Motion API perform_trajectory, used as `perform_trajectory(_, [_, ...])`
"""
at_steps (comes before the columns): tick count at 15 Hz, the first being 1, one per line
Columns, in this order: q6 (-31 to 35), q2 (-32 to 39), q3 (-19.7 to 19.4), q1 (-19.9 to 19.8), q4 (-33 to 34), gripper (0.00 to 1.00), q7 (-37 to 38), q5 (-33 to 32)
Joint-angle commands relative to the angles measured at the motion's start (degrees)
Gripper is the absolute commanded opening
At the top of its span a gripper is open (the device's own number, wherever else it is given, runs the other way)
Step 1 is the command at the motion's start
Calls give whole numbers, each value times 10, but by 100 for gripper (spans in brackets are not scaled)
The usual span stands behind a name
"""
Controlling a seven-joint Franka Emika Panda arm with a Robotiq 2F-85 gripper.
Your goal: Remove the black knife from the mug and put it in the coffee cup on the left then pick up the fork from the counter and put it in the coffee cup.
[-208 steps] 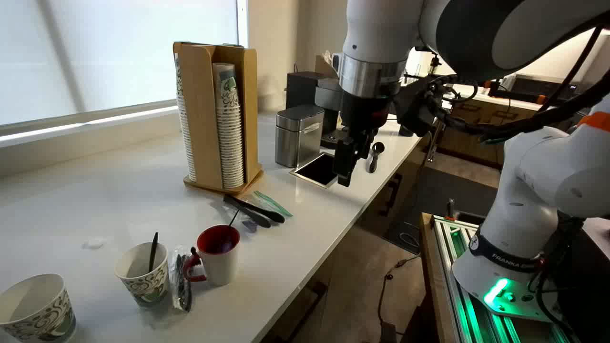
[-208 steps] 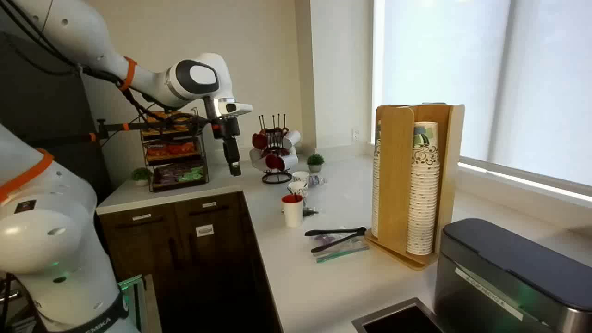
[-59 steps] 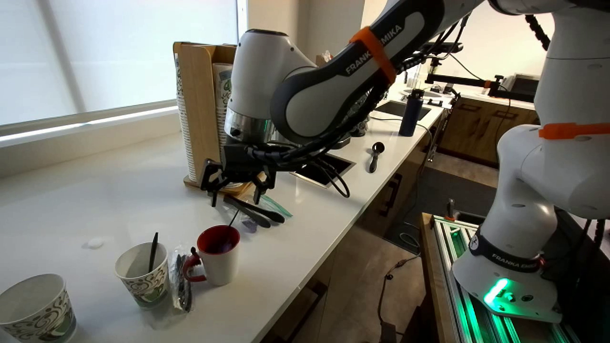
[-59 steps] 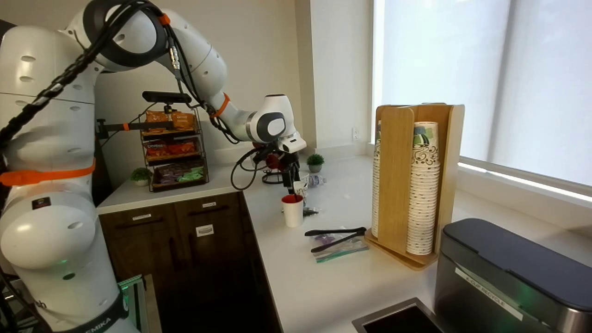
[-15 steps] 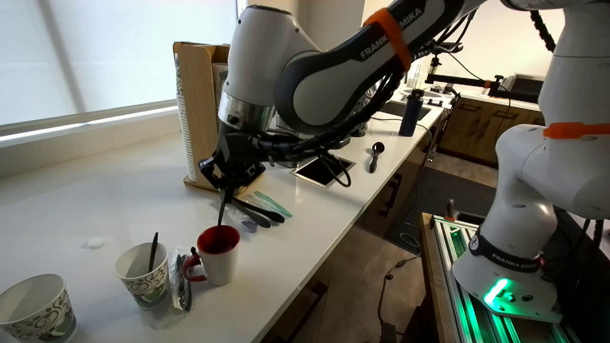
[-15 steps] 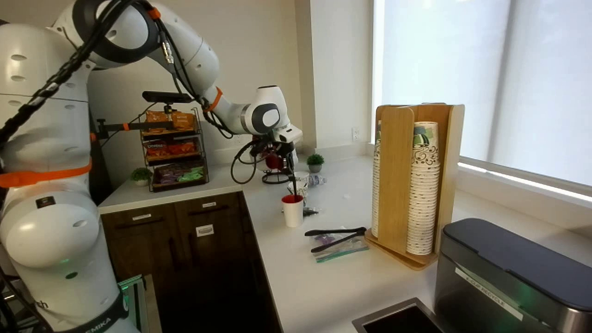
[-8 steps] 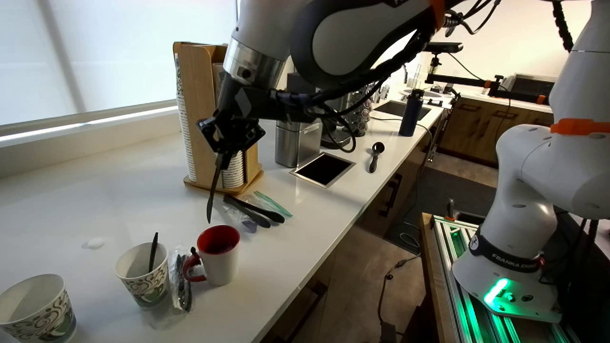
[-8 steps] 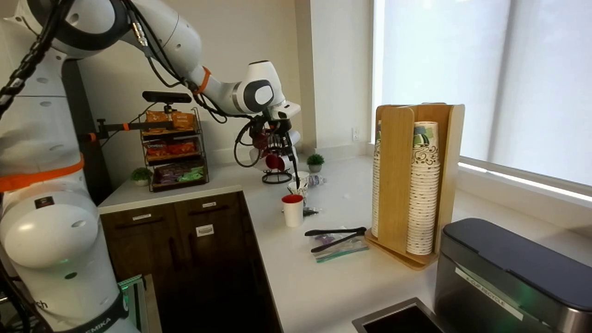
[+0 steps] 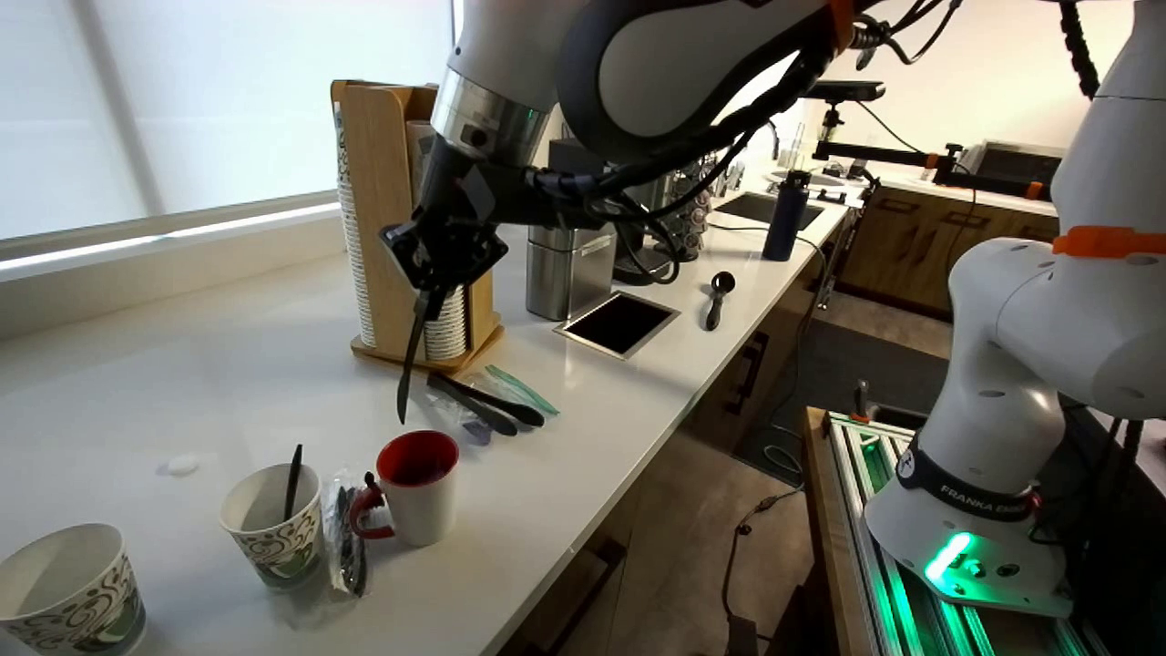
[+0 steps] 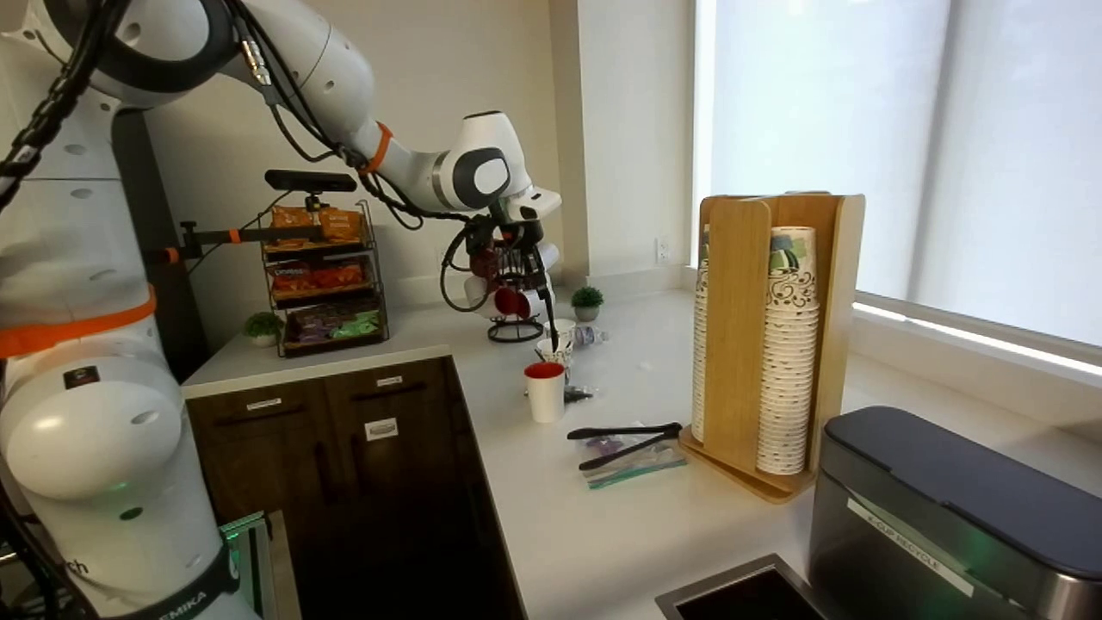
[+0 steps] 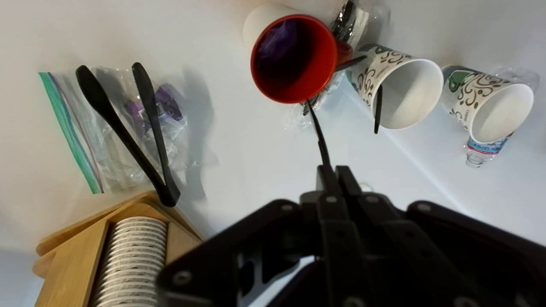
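Observation:
My gripper [image 9: 428, 305] is shut on the black knife [image 9: 410, 372], which hangs tilted, its free end down. That end is clear of the white mug [image 9: 428, 508] and, in the wrist view, shows close to the red rim [image 11: 315, 91]. Beside the mug stands the patterned coffee cup [image 9: 284, 554] with a dark utensil [image 9: 292, 483] leaning in it. Between them on the counter [image 9: 219, 383] lies a dark utensil in clear wrap [image 9: 351, 538]; whether this is the fork I cannot tell. Purple stuff [image 11: 279, 40] sits inside the mug.
A wider-looking patterned cup [image 9: 77, 597] stands past the coffee cup, with a plastic bottle [image 11: 482, 149] by it. Black tongs [image 9: 487, 405] lie on a zip bag near the wooden cup holder [image 9: 378, 219]. A steel bin [image 9: 572, 264] stands behind a square opening [image 9: 618, 323].
Earlier the gripper was away, then open above the mug. It shut on the knife and, over the last second, lifted it out of the mug. The last half second shows almost no motion.

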Motion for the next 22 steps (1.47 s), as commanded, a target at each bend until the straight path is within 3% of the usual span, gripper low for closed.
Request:
perform_trajectory(1, [-12,5,9,-7,22,1,0,-17])
perform_trajectory(8, [-20,80,20,1,138,1,-70,18])
perform_trajectory(13, [-47,162,50,-20,240,1,-277,213])
perform_trajectory(22, [-181,261,4,1,362,1,-200,159])
